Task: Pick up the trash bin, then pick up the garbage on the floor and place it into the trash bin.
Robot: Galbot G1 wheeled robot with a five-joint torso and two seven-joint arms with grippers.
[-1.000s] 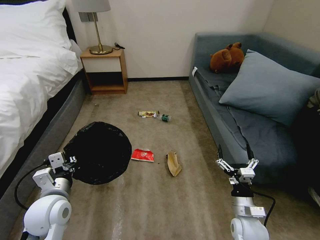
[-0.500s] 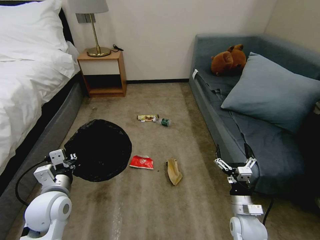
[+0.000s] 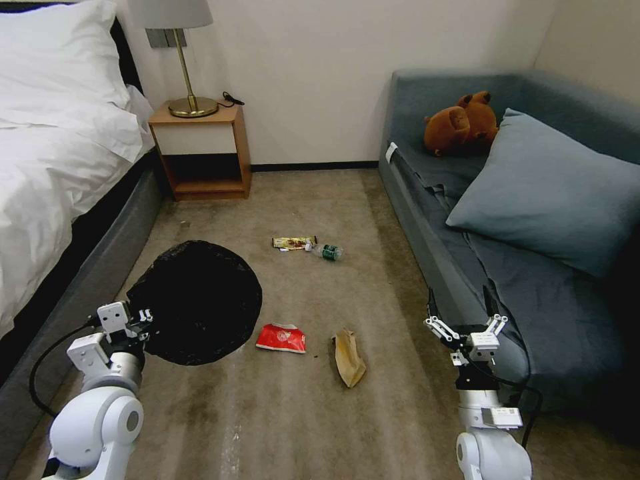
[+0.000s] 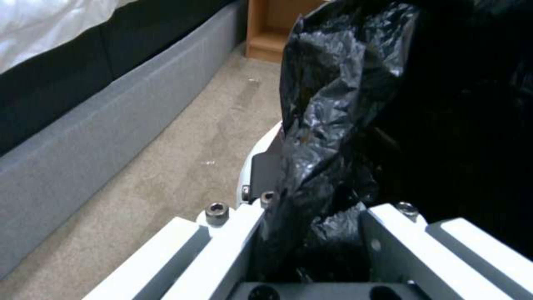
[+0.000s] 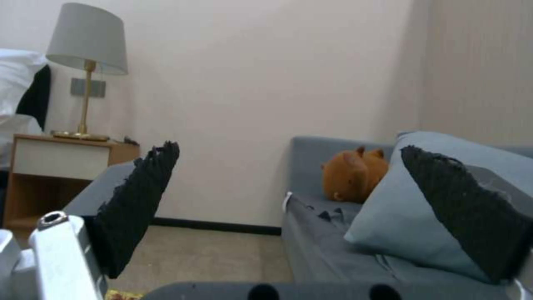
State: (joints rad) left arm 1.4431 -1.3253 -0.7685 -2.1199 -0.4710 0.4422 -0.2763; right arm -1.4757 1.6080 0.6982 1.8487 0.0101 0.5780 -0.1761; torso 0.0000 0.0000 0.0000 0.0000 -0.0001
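matted carpet (image 3: 373,280), crinkled round trash bin (image 3: 195,301)

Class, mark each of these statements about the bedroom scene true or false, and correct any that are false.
1. The left end effector is clamped on the black bag at the rim of the trash bin. True.
2. The right end effector holds the red-white wrapper. False: it is open and holds nothing; the wrapper lies on the carpet.
3. The small bottle lies beside the snack bar wrapper. True.
4. The plush toy lies on the floor. False: it sits on the sofa.
5. The tan paper scrap is inside the bin. False: it is on the carpet.
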